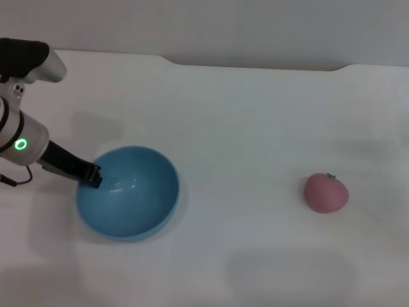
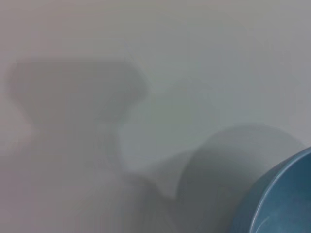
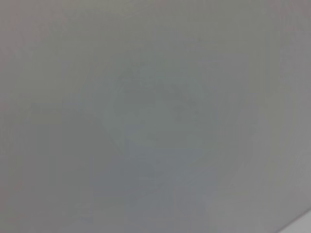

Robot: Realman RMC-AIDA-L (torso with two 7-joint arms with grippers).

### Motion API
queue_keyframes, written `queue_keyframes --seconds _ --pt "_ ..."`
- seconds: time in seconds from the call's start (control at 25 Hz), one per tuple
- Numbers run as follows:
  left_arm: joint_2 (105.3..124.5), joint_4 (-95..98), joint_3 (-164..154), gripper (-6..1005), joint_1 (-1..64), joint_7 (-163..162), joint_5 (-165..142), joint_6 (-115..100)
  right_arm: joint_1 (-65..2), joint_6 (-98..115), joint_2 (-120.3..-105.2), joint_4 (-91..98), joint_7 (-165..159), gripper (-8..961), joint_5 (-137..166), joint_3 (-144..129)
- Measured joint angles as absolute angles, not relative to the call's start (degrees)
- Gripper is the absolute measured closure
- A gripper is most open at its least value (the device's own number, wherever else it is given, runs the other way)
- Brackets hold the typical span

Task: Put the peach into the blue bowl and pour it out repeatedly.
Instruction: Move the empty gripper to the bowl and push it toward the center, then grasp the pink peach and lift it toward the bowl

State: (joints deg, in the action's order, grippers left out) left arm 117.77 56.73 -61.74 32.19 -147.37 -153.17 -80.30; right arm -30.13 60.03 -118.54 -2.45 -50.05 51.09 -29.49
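A plain white table [image 1: 255, 115] fills the view — grey wall [image 1: 192, 25] behind its far edge.

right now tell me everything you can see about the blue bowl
The blue bowl is round, deep and light blue, with a smooth glossy inside like plastic. It is empty and sits on the white table on the robot's left, looking tipped toward the left gripper, whose dark fingers meet its rim. The left wrist view shows only part of its edge. The peach lies far to its right, apart from it.
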Motion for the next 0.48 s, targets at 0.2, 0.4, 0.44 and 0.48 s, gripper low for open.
queue_keyframes --seconds 0.2,0.4,0.44,0.48 --pt "117.77 56.85 -61.69 1001 32.28 -147.35 -152.95 -78.86 -30.14 56.83 -118.11 10.29 -78.55 398 70.58 -38.08" --pt "117.77 56.90 -61.56 1001 32.67 -147.36 -152.79 -78.19 -32.26 60.22 -116.16 23.33 -106.43 408 96.89 -43.92" --pt "117.77 56.94 -61.61 1001 32.85 -147.36 -152.79 -78.17 -33.24 61.70 -115.70 25.39 -110.95 410 102.61 -44.21" --pt "117.77 56.94 -61.67 1001 32.97 -147.36 -152.78 -78.16 -34.08 63.08 -115.43 27.01 -114.35 412 107.20 -44.41"
